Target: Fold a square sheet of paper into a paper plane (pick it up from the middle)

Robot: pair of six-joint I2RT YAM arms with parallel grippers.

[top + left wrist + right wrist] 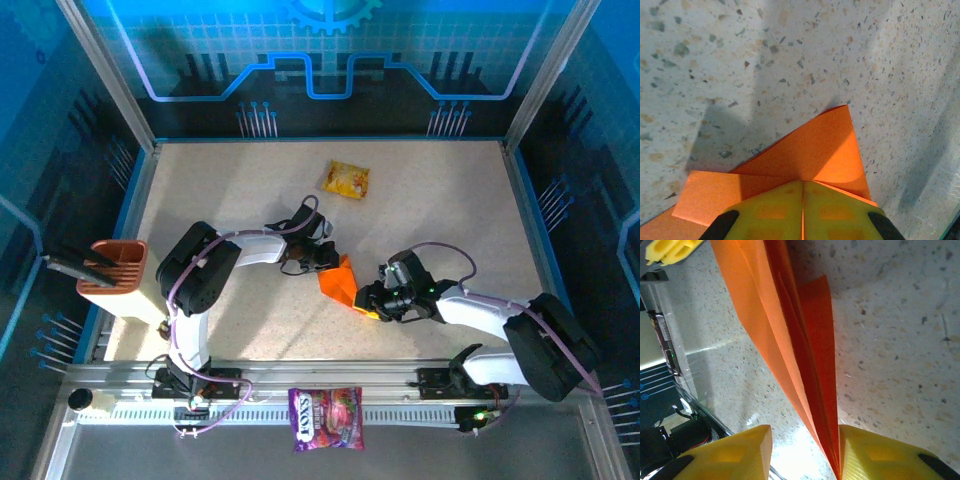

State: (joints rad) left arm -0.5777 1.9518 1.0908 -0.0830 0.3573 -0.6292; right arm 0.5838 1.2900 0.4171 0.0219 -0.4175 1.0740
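Note:
The square sheet of paper (339, 279) is bright orange, folded into layers, and stands up off the table between both grippers. My left gripper (322, 258) is shut on its upper-left edge. In the left wrist view the yellow fingers (775, 210) press together on a thin orange edge, with the paper (815, 145) spreading beyond to a pointed corner. My right gripper (368, 297) is at the paper's lower-right end. In the right wrist view the folded paper (790, 340) runs between the open jaws of the right gripper (804, 430), lying against the right finger (875, 455) and apart from the left one (740, 455).
A glossy yellow-orange snack packet (346, 180) lies at the far middle of the table. A purple printed bag (327, 418) sits on the front rail. A brown holder (112, 266) stands at the left edge. Glass walls enclose the speckled table (450, 200).

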